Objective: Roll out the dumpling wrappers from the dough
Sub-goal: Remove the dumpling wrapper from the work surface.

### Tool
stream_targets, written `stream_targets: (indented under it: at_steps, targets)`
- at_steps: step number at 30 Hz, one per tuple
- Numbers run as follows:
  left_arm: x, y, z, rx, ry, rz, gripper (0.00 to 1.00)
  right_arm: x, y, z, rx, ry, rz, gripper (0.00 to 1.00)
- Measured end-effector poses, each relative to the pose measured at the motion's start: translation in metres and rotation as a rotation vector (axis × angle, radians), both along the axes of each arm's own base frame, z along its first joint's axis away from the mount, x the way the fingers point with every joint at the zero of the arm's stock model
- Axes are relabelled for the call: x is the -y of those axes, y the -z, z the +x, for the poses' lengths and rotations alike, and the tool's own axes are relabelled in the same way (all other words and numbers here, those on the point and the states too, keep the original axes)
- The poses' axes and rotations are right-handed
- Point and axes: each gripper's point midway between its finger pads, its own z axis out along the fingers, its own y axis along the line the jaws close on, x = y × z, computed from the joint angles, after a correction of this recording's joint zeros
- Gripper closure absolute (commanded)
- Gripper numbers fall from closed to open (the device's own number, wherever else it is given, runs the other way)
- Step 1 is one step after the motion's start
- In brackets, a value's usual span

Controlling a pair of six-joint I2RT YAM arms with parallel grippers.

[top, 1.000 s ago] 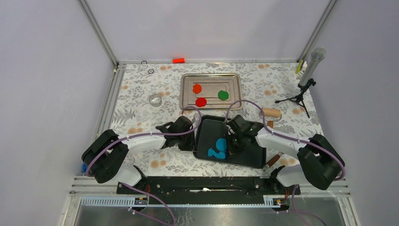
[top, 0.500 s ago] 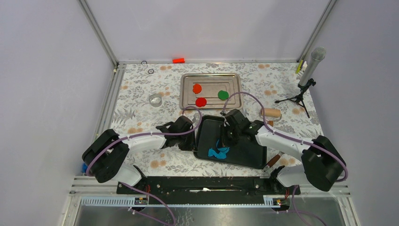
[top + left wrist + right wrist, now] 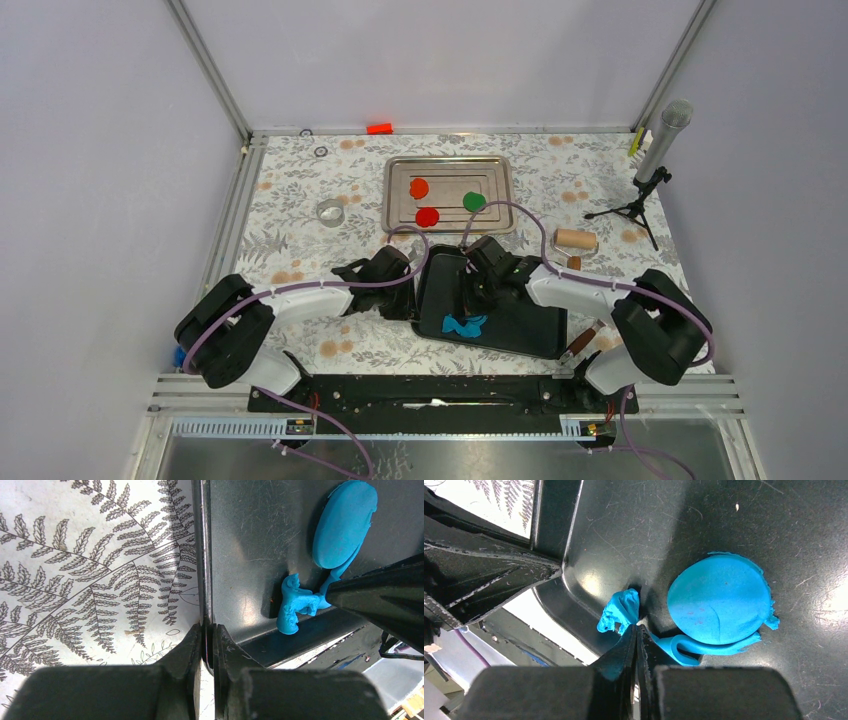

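While the left gripper clenches its fingers on the left rim of the black tray, its arm lies across the fern-print table from the 8 o'clock side. A clear ring sits alone on the table at about 10 o'clock from that gripper.

At 12 o'clock from the black tray, and apart from it, lies the silver tray. It holds three wrappers, none touching another: an orange disc at the tray's 9 o'clock, a red disc at 7 o'clock, and a green disc at 3 o'clock.

The black tray holds only blue clay, gathered in its 8 o'clock corner close to the rim that the left fingers grasp. The blue wrapper lies flat on the tray floor, round and smooth. The dough scrap, ragged and crumpled, sits just at its 9 o'clock, against the tray's curved inner wall. A thin strip of the scrap curls along the wrapper's 6 o'clock edge and touches it.

The right gripper reaches in from 3 o'clock, its fingers pinched together on that scrap where the strip meets the crumpled lump.

Farther right, a wooden roller rests on the table at the black tray's 1 o'clock, and a microphone on a small tripod stands near the table's right edge.
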Motion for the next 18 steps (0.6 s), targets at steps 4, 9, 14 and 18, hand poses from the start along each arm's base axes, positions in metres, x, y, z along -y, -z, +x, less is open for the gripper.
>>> stream_targets:
  at_steps: [4,9,14,18]
  targets:
    - [0.000,0.000,0.000,0.000,0.000,0.000,1.00,0.000,0.004,0.001,0.001,-0.003,-0.008,0.97]
    - [0.000,0.000,0.000,0.000,0.000,0.000,1.00,0.004,0.010,0.002,0.003,-0.001,-0.034,0.98]
    - [0.000,0.000,0.000,0.000,0.000,0.000,1.00,0.010,0.017,-0.003,-0.006,-0.006,-0.053,0.99]
    - [0.000,0.000,0.000,0.000,-0.001,0.000,1.00,0.016,0.020,-0.009,-0.012,-0.010,-0.062,0.99]
